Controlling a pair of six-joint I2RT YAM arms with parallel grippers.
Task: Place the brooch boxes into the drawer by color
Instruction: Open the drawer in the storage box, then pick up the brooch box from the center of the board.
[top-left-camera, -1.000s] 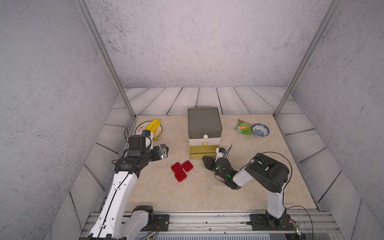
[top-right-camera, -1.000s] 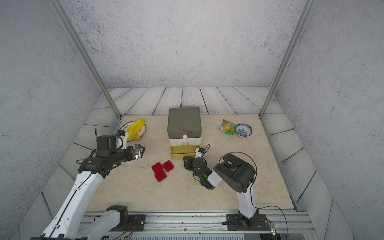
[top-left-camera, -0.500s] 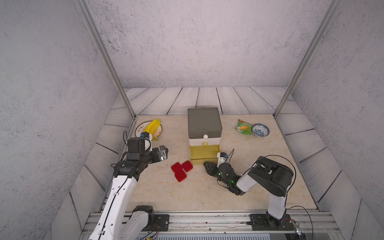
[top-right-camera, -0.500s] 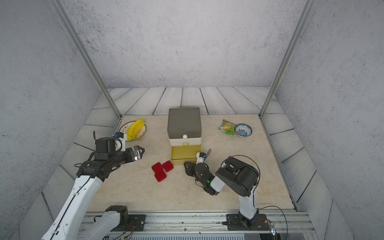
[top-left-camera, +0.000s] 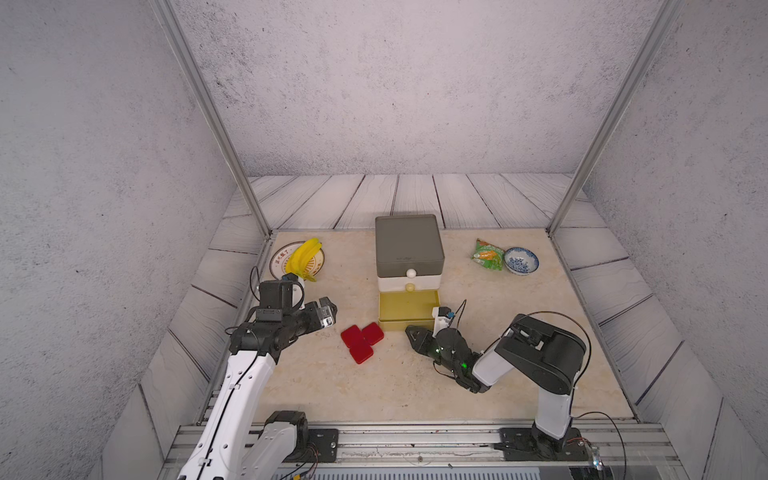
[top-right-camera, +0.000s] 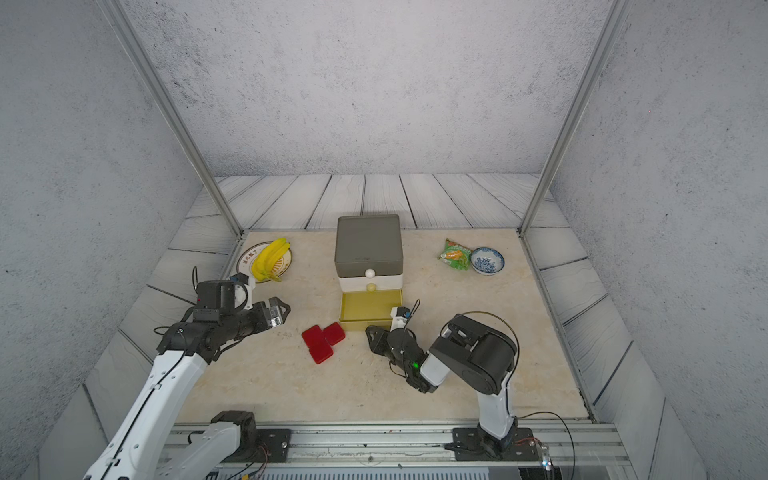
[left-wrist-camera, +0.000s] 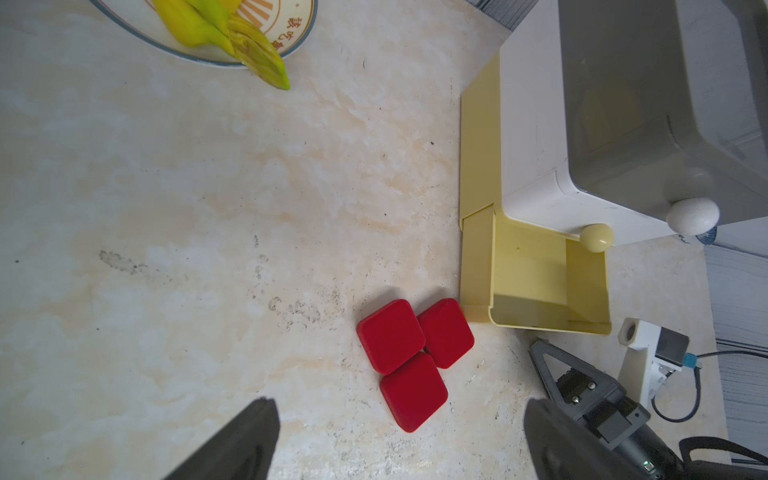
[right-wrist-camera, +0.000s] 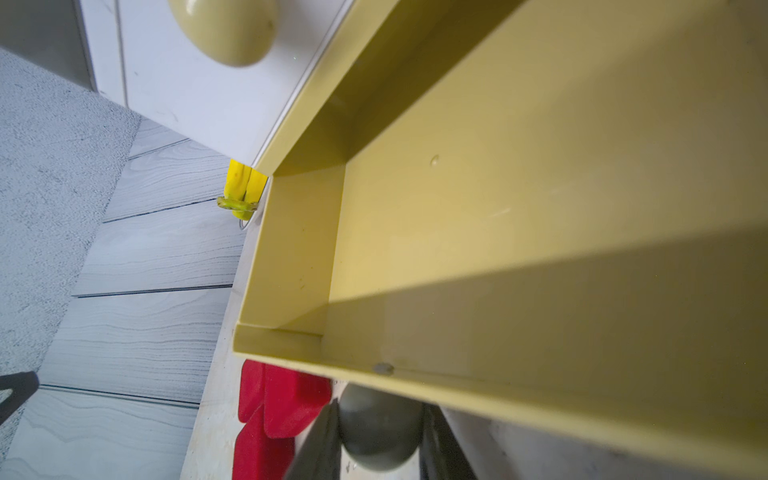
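The right gripper (top-left-camera: 415, 334) was clenched narrowly on the grey knob (right-wrist-camera: 380, 428) of the yellow tier (top-left-camera: 409, 306), which stood pulled out of the drawer cabinet (top-left-camera: 409, 245) with its bare floor showing. The left gripper (top-left-camera: 328, 311) hung spread wide, holding nothing, near three red brooch boxes (top-left-camera: 361, 341) clustered touching on the table (top-left-camera: 332, 386), just beside that tier's front corner. Bananas (top-left-camera: 305, 257) lay on a plate (top-left-camera: 276, 262).

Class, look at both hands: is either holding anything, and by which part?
The right hand holds the yellow drawer by its grey knob, pinched between its fingers. The left hand is open and holds nothing.
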